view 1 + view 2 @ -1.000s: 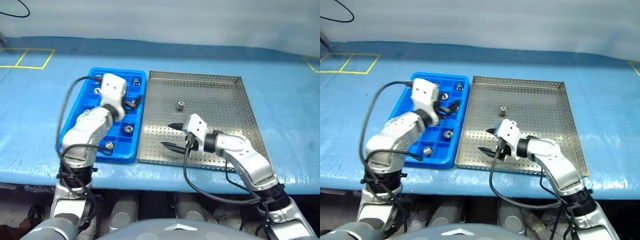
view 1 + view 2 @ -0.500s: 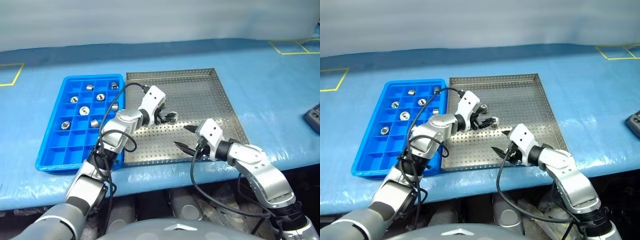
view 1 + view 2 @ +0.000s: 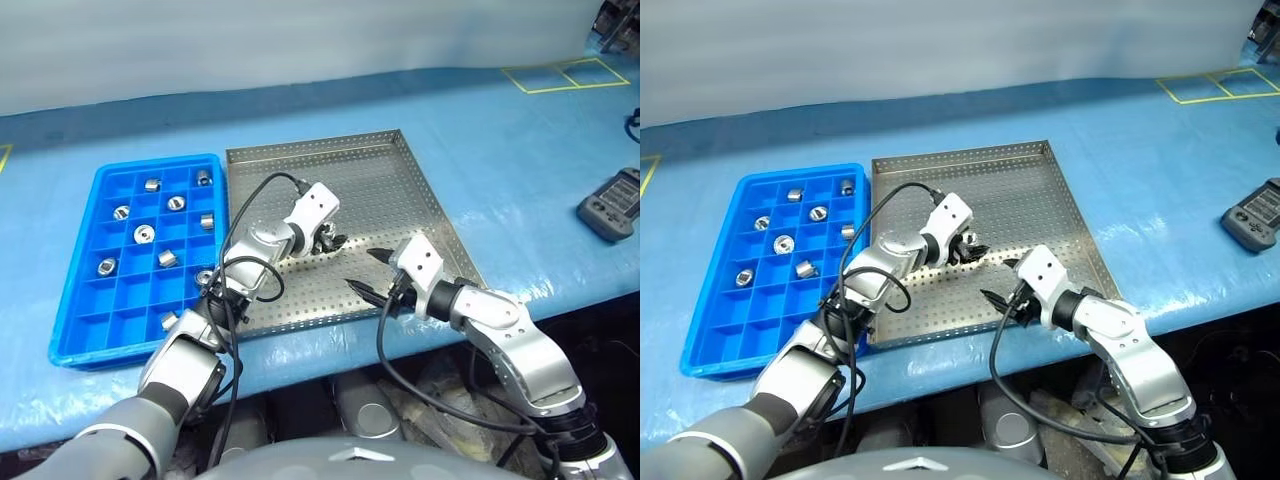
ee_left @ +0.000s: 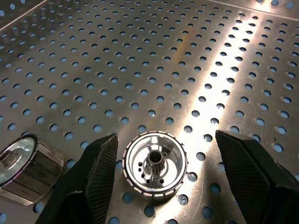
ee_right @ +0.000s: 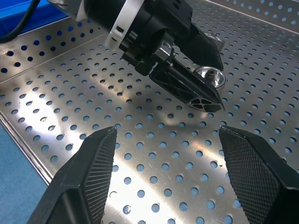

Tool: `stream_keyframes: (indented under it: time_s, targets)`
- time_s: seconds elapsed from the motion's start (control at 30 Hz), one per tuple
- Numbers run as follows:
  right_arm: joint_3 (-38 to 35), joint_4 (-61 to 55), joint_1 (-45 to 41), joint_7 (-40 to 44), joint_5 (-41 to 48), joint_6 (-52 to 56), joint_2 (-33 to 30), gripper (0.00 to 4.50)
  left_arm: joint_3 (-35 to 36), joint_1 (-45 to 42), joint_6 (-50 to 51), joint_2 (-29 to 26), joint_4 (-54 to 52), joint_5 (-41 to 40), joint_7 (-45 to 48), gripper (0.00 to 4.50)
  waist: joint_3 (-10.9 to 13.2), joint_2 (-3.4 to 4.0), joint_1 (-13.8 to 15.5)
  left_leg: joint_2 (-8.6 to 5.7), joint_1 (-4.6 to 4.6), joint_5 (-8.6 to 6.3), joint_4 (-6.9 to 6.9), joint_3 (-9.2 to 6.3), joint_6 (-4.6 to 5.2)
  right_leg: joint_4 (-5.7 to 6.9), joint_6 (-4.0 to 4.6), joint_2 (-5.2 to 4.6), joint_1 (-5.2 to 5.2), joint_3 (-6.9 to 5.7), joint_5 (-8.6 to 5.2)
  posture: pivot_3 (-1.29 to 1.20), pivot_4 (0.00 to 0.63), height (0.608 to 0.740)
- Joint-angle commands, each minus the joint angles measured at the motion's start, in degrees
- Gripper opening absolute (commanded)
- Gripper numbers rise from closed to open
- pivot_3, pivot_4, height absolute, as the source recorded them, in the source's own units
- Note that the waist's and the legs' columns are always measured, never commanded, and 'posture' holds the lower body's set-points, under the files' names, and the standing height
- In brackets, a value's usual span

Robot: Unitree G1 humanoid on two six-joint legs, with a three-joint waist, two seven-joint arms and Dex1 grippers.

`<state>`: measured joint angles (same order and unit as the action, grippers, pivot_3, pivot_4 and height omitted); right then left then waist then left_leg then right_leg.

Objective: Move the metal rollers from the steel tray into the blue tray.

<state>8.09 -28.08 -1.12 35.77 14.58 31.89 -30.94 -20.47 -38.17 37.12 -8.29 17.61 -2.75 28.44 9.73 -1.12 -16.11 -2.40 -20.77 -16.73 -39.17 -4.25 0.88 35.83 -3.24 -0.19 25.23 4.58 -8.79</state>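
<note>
Nearest the robot, the right end effector hovers low over the near part of the steel tray, its two black fingers spread wide and empty, with bare perforated floor between them in the right wrist view.

Just beyond it, toward the middle of that tray, the left end effector reaches in from the blue tray's side and angles down to the tray floor. Its fingers also stand wide, and one metal roller sits upright on the perforated floor between them, its hollow centre and toothed hub facing up; the roller stands close beside one finger and apart from the other (not yet gripped, since the fingers have not met its sides). In the left wrist view a second roller lies tilted on the floor just outside that same finger.

To the left, touching the steel tray's long edge, the blue tray lies on the blue-covered desk. Several metal rollers rest in its square compartments, one to a cell, mostly in the far half, with a couple nearer the robot.

Farther off to the right, a dark handheld controller lies on the desk, well apart from both trays.
</note>
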Motion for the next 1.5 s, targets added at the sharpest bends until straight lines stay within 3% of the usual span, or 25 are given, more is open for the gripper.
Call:
stream_keyframes:
  time_s: [0.03, 0.17, 0.27, 0.37, 0.63, 0.73, 1.3, 1.5]
  targets:
    - [-0.4, -0.7, -0.9, -0.3, 0.1, -0.4, 0.3, 3.65, 0.5, -1.1, -1.2, 0.4, 0.3, 1.3, -0.4, 3.62, 0.0, 0.0, -0.1, 0.0, 0.0, -0.01, 0.0, 0.0, 0.01, 0.0, -0.01, 0.0, 0.01, 0.01, 0.0, -0.32, 0.15, 0.74]
    - [-0.3, -0.6, -1.1, -0.4, 0.1, -0.5, 0.4, 3.65, 1.1, -1.0, -1.3, 0.7, 1.1, 1.4, -0.6, 3.62, 0.0, 0.0, -0.2, 0.0, -0.01, -0.01, 0.0, 0.0, 0.02, 0.0, -0.03, 0.0, 0.03, 0.03, 0.0, -0.31, 0.15, 0.74]
    - [-0.2, -0.4, -1.3, -0.6, 0.0, -0.5, 0.5, 3.65, 1.8, -0.8, -1.4, 1.3, 1.3, 1.2, -1.2, 3.05, 0.0, 0.0, -0.2, 0.0, -0.01, -0.02, 0.0, 0.0, 0.03, 0.0, -0.04, 0.0, 0.04, 0.05, 0.0, -0.31, 0.15, 0.74]
    - [0.0, -0.3, -1.4, -0.7, 0.1, -0.5, 0.6, 3.65, 1.9, -0.7, -1.3, 1.5, 1.3, 1.5, -1.2, 2.14, 0.0, 0.0, -0.2, 0.0, -0.01, -0.02, 0.0, 0.0, 0.04, -0.01, -0.05, 0.0, 0.04, 0.07, 0.01, -0.31, 0.15, 0.74]
    - [0.6, 0.1, -1.8, -0.8, -0.2, -0.6, 1.2, 3.65, 2.4, -0.5, -1.5, 1.8, 1.1, 1.7, -0.9, 2.14, 0.0, 0.0, -0.2, 0.0, -0.01, -0.03, 0.0, 0.0, 0.05, -0.01, -0.07, 0.0, 0.06, 0.1, 0.01, -0.31, 0.15, 0.74]
    - [0.4, 0.5, -1.9, -1.3, -0.5, -0.4, 1.7, 3.65, 2.5, -0.3, -1.6, 1.7, 0.9, 1.9, -0.9, 1.74, 0.0, 0.0, -0.2, 0.0, -0.01, -0.04, 0.0, 0.0, 0.06, -0.01, -0.07, 0.0, 0.06, 0.12, 0.01, -0.31, 0.15, 0.74]
    - [-0.6, 2.6, -3.2, -5.3, -2.2, 0.7, 3.2, 3.65, 2.5, -0.2, -2.4, 1.6, 0.4, 2.2, 0.4, 1.74, 0.0, 0.0, -0.3, -0.01, -0.01, -0.06, 0.0, 0.09, 0.11, -0.01, -0.13, 0.0, 0.11, 0.26, 0.04, -0.31, 0.15, 0.74]
    - [-2.8, 4.4, -3.1, -3.5, 1.5, -2.9, 6.6, 3.65, 3.2, 0.5, -2.3, 1.4, -0.3, 2.2, 0.2, 1.74, 0.0, 0.0, -0.3, 0.0, 0.0, -0.07, 0.0, 0.13, 0.12, -0.01, -0.15, 0.02, 0.11, 0.32, 0.06, -0.3, 0.15, 0.74]
